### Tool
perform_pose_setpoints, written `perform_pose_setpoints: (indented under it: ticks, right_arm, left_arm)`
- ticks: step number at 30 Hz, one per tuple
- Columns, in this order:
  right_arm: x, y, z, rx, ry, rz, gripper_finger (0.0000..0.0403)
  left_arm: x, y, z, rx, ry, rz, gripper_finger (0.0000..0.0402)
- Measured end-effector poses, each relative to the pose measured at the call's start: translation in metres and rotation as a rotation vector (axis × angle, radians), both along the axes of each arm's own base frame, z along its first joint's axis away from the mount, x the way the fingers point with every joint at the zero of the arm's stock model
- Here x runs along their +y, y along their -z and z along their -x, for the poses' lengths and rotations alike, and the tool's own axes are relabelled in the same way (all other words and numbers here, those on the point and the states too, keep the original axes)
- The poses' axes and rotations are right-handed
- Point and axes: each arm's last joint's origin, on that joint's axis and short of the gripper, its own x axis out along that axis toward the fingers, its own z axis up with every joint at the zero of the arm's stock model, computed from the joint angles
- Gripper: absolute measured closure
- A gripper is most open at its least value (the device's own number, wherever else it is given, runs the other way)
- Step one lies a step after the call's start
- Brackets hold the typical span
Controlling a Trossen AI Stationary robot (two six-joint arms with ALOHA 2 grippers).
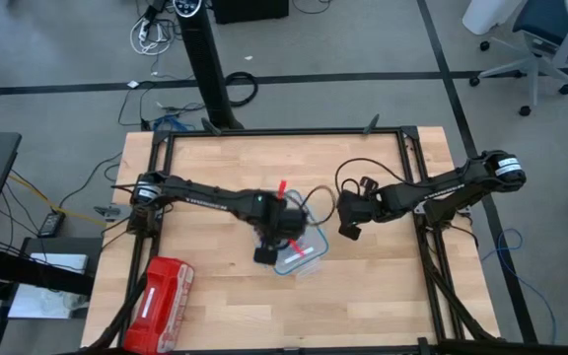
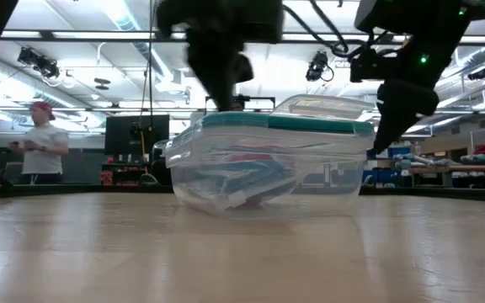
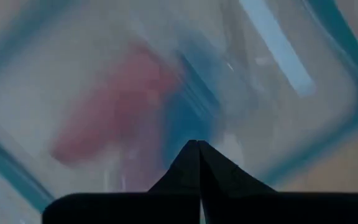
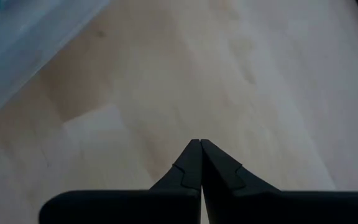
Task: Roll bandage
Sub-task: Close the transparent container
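Right now I see the bandage (image 3: 188, 115) as a blue shape inside the clear plastic container (image 1: 309, 258), lying just beside a red-pink mass (image 3: 114, 106); through the lid it is too blurred for me to tell whether it is rolled or loose. In the low view the same blue fabric (image 2: 255, 178) sits low in the container, under a teal-rimmed lid (image 2: 276, 123) that looks seated on top.

My left gripper (image 3: 198, 149) hangs directly over the container, its jaws clenched tight together with nothing between them, tips aimed down at the lid. From above, the left gripper (image 1: 267, 251) covers the container's far-left part.

My right gripper (image 4: 199, 148) is beside the container on its right, apart from it, over bare wood; its jaws are clenched too and hold nothing. In the high view the right gripper (image 1: 349, 225) sits just off the container's right edge.

Further from the container, a red zip pouch (image 1: 162, 303) lies at the counter's (image 1: 383, 296) front-left corner. Beyond the counter, in the low view, a person (image 2: 40, 143) stands in the room, well to the left of the container.
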Motion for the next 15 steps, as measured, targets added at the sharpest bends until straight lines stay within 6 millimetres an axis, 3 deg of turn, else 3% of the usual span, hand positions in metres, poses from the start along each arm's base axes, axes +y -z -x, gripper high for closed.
perform_pose_setpoints:
  ticks: [7, 15]
  right_arm:
    - [0.0, 0.012, -0.011, -0.093, -0.205, -0.012, 0.0403]
    - [-0.009, 0.027, -0.01, -0.165, -0.315, -0.007, 0.0403]
  left_arm:
    - [-0.044, 0.005, 0.019, 0.099, 0.008, 0.018, 0.0401]
    - [-0.11, -0.029, 0.016, -0.326, 0.129, 0.029, 0.0401]
